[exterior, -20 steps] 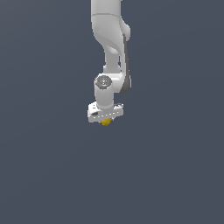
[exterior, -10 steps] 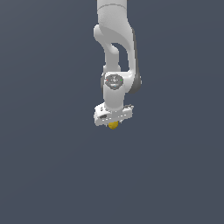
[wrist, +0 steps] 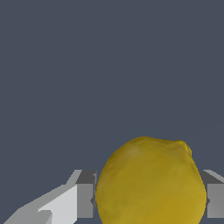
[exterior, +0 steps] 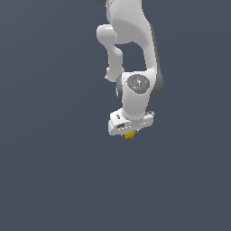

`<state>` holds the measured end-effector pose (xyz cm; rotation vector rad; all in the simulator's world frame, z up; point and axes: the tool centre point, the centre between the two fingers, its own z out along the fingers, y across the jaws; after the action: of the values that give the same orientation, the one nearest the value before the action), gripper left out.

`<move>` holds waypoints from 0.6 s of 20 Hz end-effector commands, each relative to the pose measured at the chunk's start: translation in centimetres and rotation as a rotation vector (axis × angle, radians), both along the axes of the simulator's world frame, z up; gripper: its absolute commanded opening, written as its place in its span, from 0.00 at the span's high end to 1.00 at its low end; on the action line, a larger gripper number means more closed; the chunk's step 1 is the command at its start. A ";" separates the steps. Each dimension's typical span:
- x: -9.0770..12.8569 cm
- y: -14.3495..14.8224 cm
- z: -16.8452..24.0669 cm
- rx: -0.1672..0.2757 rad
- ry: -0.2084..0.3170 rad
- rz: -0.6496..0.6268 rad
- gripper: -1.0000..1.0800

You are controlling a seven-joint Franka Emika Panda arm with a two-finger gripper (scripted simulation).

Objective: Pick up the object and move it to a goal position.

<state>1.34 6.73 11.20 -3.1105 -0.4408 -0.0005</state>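
Observation:
The object [exterior: 130, 134] is a small yellow rounded lump, mostly hidden under the white gripper [exterior: 130, 133] in the exterior view. In the wrist view the object [wrist: 151, 181] looks like a lemon and fills the space between the two grey fingers [wrist: 85, 199], which press on its sides. My gripper [wrist: 148, 200] is shut on it. The white arm hangs down from the top of the exterior view, and the hand is tilted.
A plain dark grey-blue surface [exterior: 54, 171] lies all around the arm. No other objects or edges show in either view.
The arm has moved toward the exterior view's right with the yellow object held in the gripper, and the hand has turned somewhat.

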 end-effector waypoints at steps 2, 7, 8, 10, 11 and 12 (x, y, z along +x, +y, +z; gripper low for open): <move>1.5 1.4 1.2 0.000 0.000 -0.001 1.00; 3.0 2.7 2.1 0.000 0.000 -0.001 1.00; 3.2 2.9 2.3 0.000 0.000 -0.001 1.00; 3.5 3.2 2.5 0.000 0.000 -0.001 1.00; 3.6 3.3 2.5 0.000 0.000 -0.001 1.00; 3.7 3.4 2.6 0.000 0.000 -0.001 1.00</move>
<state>4.80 9.94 13.61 -3.1105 -0.4402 0.0008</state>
